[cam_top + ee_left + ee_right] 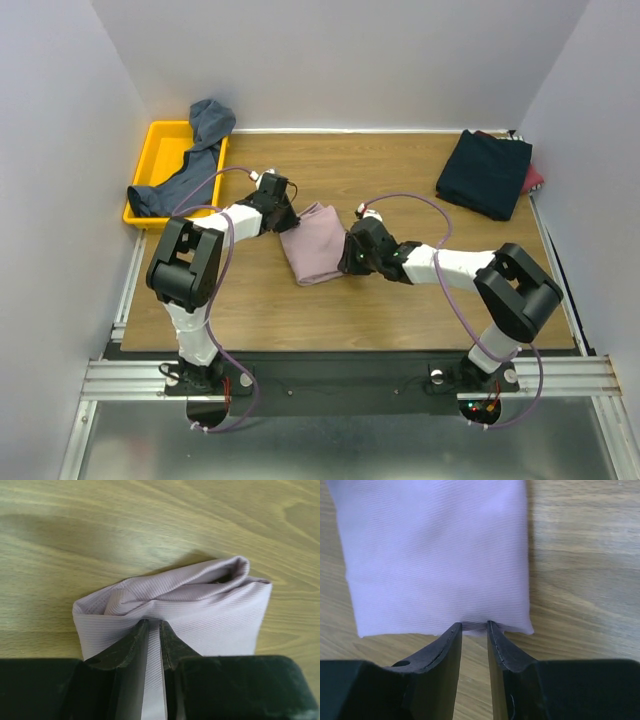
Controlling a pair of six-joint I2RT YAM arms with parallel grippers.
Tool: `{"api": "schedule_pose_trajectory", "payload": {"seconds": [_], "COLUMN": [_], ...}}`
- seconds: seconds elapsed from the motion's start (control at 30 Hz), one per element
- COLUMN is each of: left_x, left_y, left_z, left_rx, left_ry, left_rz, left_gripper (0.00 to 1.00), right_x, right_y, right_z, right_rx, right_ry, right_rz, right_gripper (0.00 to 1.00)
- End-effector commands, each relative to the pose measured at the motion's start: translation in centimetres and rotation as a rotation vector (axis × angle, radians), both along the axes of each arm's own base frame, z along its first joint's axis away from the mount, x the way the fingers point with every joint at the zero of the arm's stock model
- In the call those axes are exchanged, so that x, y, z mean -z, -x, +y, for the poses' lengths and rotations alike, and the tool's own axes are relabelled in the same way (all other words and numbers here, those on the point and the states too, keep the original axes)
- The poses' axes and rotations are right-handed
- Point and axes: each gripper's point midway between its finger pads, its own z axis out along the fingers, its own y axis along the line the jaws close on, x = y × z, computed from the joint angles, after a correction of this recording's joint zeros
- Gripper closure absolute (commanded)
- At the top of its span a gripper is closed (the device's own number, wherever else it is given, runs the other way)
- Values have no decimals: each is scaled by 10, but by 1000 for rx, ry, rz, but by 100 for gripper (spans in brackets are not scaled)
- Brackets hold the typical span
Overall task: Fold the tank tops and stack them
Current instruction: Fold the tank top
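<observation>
Both ends of the folded pink tank top [318, 247], lying mid-bench [420, 300], were attended: left claw [154, 626] pinched cloth, right claw [474, 626] stood narrow at the hem, grip untellable; folding looked finished, so turning and straightening the top in place seemed next

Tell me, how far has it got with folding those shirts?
Done, it seems: a dark navy tank top lies folded at the far right corner, a red one peeking from under it. In hand: the pink tank top, folded mid-table, the left pincer pinching one edge, the right pincer at the opposite edge. Still to do: the blue-grey tank top hangs unfolded over the yellow tray.
</observation>
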Motion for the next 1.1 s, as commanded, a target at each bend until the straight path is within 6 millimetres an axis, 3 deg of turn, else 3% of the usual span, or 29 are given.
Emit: {"api": "schedule_pose_trajectory", "payload": {"seconds": [0.0,0.17,0.27,0.37,0.4,0.47,0.5,0.53,0.57,0.6,0.63,0.67,0.7,0.73,0.77,0.8,0.87,1.0,1.03,1.07], "left_x": [-7,12,23,31,37,51,45,46,46,46,45,40,37,33,23,19,6,-23,-33,-42], "left_y": [-10,2,20,43,56,80,86,94,112,122,130,147,154,160,161,166,165,158,152,153], "left_z": [11,19,20,20,22,23,15,12,0,-6,-13,-28,-36,-44,-54,-62,-71,-71,-71,-69], "left_rx": [-46,-89,-111,-136,-143,-162,-144,-142,-129,-120,-114,-87,-77,-51,-25,10,47,70,77,83], "left_ry": [-50,-58,-19,40,52,74,120,138,182,199,226,270,295,316,342,345,368,358,348,343], "left_rz": [-33,17,48,63,76,118,108,112,123,129,139,142,144,144,131,129,116,53,21,8], "left_gripper": [74,78,79,80,80,80,80,80,80,80,79,79,78,76,76,75,73,70,70,70], "right_x": [12,29,32,32,25,38,39,23,41,18,19,38,35,15,12,22,3,-20,-42,-40], "right_y": [-7,-9,-21,-45,-61,-72,-78,-101,-106,-134,-143,-146,-157,-179,-186,-189,-207,-218,-224,-222], "right_z": [-11,-24,-36,-42,-39,-41,-39,-31,-32,-18,-11,-9,0,14,19,26,34,21,8,-4], "right_rx": [91,124,149,163,167,160,153,151,139,128,103,78,58,33,19,-2,-9,29,72,97], "right_ry": [11,37,41,31,9,39,42,11,46,7,0,40,31,6,8,7,-9,39,53,74], "right_rz": [8,46,55,59,49,81,85,48,77,26,30,59,47,-7,-6,10,-43,-87,-134,-128], "right_gripper": [67,67,67,67,67,67,66,66,65,64,64,63,60,59,59,57,52,41,36,34]}}
